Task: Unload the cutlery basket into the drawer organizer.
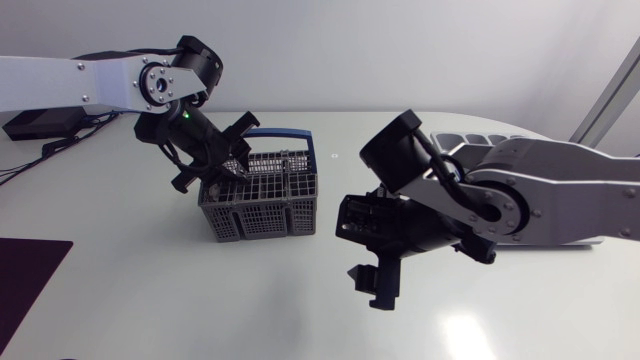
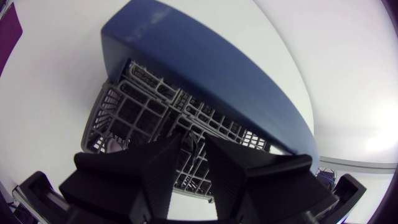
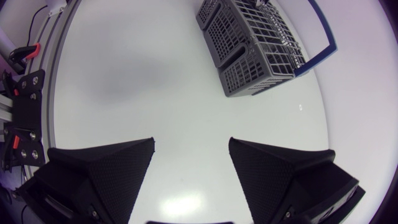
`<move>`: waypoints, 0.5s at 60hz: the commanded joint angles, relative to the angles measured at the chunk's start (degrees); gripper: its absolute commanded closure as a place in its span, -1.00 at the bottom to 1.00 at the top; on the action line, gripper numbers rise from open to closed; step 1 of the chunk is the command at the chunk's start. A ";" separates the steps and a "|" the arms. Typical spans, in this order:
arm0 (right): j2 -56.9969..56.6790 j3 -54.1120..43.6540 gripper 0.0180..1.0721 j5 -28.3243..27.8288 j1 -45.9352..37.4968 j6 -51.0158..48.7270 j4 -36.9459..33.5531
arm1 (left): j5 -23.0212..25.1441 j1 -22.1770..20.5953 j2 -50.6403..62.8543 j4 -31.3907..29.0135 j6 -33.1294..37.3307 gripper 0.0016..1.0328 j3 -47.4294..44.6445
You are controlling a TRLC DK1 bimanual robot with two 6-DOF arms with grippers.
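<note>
Head: our left gripper is down in the cutlery basket, left of centre; the drawer organizer sits far right. Left wrist: can't tell whether it's pinching anything, so a lift may snag and tip the cutlery basket. Right wrist: our right gripper is spread wide over bare table, cutlery basket well ahead, nothing braces it.

The place looked like a robotics lab rather than a home kitchen. A plain white tabletop carried a left arm and a right arm, both of bare metal links. A metal rail with bolted black brackets ran along one edge. Cables trailed at the far left. A cutlery basket sat mid-table.
</note>
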 commanded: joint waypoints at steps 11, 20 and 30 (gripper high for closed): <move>2.65 0.09 -0.64 -0.19 -0.03 0.93 1.17 | -0.43 0.51 1.31 0.27 1.83 0.78 1.57; 3.09 0.18 -0.64 -0.19 -0.03 0.93 1.26 | 0.01 0.42 1.39 0.27 2.36 0.78 0.96; 3.27 0.18 -0.64 -0.19 -0.03 0.93 1.26 | 0.62 0.60 1.04 0.27 2.45 0.92 0.61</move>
